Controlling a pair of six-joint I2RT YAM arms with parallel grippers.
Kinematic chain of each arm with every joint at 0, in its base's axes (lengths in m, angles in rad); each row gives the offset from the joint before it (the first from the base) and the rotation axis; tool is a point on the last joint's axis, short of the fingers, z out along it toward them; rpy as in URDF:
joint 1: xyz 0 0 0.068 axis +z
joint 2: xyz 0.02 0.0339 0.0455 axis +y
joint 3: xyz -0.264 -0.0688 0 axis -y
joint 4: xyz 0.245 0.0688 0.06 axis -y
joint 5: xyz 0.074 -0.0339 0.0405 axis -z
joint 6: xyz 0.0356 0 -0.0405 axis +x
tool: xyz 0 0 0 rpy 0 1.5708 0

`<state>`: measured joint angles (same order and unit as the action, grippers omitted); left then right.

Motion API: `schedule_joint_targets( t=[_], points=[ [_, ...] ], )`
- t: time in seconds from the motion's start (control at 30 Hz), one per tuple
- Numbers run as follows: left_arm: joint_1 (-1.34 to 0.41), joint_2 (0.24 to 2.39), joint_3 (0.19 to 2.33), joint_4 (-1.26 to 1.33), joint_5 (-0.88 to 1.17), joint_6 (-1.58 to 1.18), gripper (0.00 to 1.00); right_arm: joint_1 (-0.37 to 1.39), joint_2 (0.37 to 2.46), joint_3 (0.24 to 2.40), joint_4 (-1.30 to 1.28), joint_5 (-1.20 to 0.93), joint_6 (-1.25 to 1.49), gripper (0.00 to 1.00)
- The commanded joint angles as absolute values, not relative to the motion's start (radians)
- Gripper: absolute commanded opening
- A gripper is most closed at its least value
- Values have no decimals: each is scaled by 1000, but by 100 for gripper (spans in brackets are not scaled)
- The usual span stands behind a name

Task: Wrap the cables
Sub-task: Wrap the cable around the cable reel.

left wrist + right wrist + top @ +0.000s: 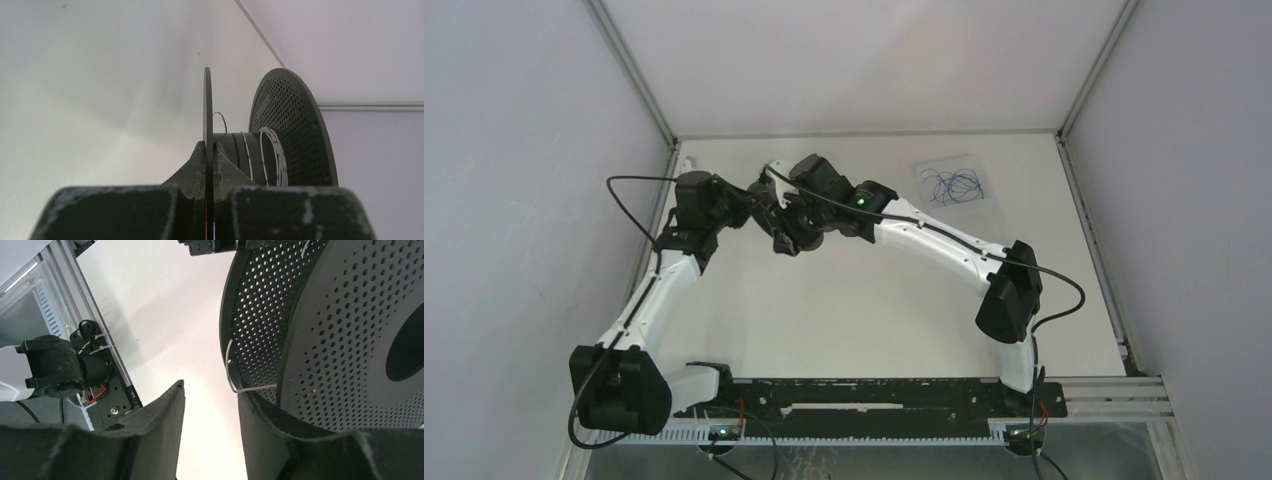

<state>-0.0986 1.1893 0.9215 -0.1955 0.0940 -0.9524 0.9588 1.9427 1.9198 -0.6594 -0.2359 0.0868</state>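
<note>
My left gripper (209, 150) clamps the spool (295, 125) by its flange to steady it; my right gripper (210, 388), jaws parted, sits beside the cable (228, 365) end.

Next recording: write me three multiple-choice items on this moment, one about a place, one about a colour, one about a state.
1. Where on the table does the blue wire tangle lie?
A. far right
B. near left
C. centre

2. What colour is the cord wound on the spool?
A. red
B. whitish
C. green

3. How is the left gripper?
A. wide open
B. shut on the spool's thin side disc
C. out of view

Answers:
1 A, it lies near the far right corner.
2 B, pale turns circle the black core.
3 B, it pinches the disc edge.
</note>
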Motion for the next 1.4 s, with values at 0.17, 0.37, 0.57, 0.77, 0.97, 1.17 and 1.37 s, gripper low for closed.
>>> schedule_joint_targets(
  t=[0.17,0.37,0.57,0.77,0.97,1.17,1.37],
  points=[
    [-65,1143,931,-87,218,-1030,0,948,1875,1923,-668,-238,45,60],
    [-44,1142,933,-76,250,-1055,0,935,1871,1896,-667,-261,40,64],
    [-12,1129,931,-64,295,-1089,0,914,1870,1859,-662,-262,38,66],
    [6,1113,927,-57,330,-1110,0,894,1857,1818,-642,-267,27,68],
    [15,1109,928,-50,355,-1125,0,885,1840,1780,-628,-255,8,69],
    [27,1101,928,-43,371,-1134,0,855,1805,1713,-590,-298,-11,71],
    [38,1094,923,-29,382,-1142,0,807,1745,1631,-531,-442,-45,72]
  ],
)
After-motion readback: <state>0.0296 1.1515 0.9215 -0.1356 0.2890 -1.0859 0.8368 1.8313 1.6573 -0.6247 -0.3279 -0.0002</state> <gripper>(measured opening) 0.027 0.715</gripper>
